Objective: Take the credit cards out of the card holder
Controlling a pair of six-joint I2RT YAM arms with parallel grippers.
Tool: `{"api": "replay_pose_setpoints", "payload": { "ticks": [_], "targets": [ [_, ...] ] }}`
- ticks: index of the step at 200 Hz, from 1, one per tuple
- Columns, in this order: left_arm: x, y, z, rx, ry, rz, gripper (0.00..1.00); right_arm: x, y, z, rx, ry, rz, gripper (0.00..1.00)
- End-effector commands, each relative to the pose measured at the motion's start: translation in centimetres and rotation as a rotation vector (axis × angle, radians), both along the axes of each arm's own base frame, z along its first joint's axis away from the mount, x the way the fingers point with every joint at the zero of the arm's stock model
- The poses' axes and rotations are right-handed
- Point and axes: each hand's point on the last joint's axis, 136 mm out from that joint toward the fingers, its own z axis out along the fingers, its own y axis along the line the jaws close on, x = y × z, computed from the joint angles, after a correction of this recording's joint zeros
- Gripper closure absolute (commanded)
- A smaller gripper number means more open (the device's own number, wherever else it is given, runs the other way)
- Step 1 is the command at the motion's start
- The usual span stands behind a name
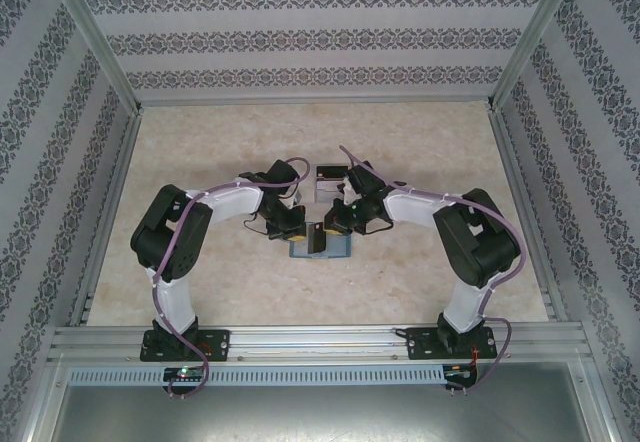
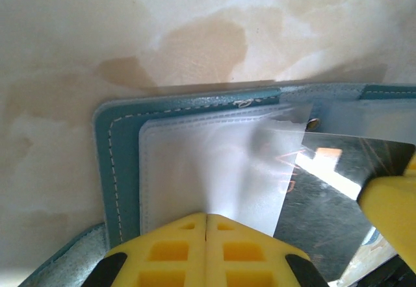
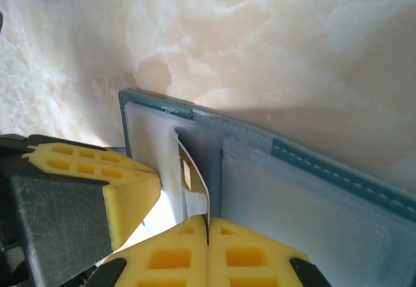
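Teal card holder (image 2: 120,170) lies open on the marbled table (image 2: 97,27) between the arms. The left gripper (image 2: 207,228) is closed tight, its tips on the holder's clear pocket (image 2: 195,170). The right gripper (image 3: 208,235) pinches the dark credit card (image 2: 338,189), which tilts up over the holder.

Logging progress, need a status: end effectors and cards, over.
Left end effector shut on teal card holder. Right end effector shut on dark credit card, tilted up over open holder. No obstruction seen.

Soft matt teal leatherette, stitched, on the card holder (image 2: 120,170); frosted, sheeny plastic pockets (image 2: 208,170). Glossy dark credit card (image 2: 325,202) at 3 o'clock. Smooth marbled table (image 2: 97,27). Matt yellow plastic on left gripper (image 2: 207,232).
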Motion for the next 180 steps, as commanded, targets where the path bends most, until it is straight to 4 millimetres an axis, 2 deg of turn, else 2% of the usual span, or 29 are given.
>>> {"api": "replay_pose_setpoints", "payload": {
  "ticks": [1, 82, 119, 157, 180],
  "targets": [
    [-1.5, 2.9, -2.1, 0.117, 0.045, 0.016, 0.97, -0.3, -1.2, 0.5, -0.065, -0.011, 0.011, 0.94],
    [-1.9, 3.5, -1.5, 0.114, 0.036, 0.039, 0.97, 1.3, -1.4, 3.4, -0.064, -0.089, 0.024, 1.0],
    [-1.6, 3.1, -0.7, 0.08, 0.016, 0.05, 0.97, 2.5, -1.4, 5.8, -0.037, -0.17, 0.046, 1.0],
    [-0.2, 1.7, 0.7, 0.002, -0.029, 0.075, 0.91, 2.6, -1.4, 8.4, -0.032, -0.312, 0.207, 1.0],
    [0.6, 1.5, 1.3, 0.001, -0.059, 0.078, 0.88, 2.3, -2.5, 8.3, -0.103, -0.356, 0.326, 1.0]
  ]
}}
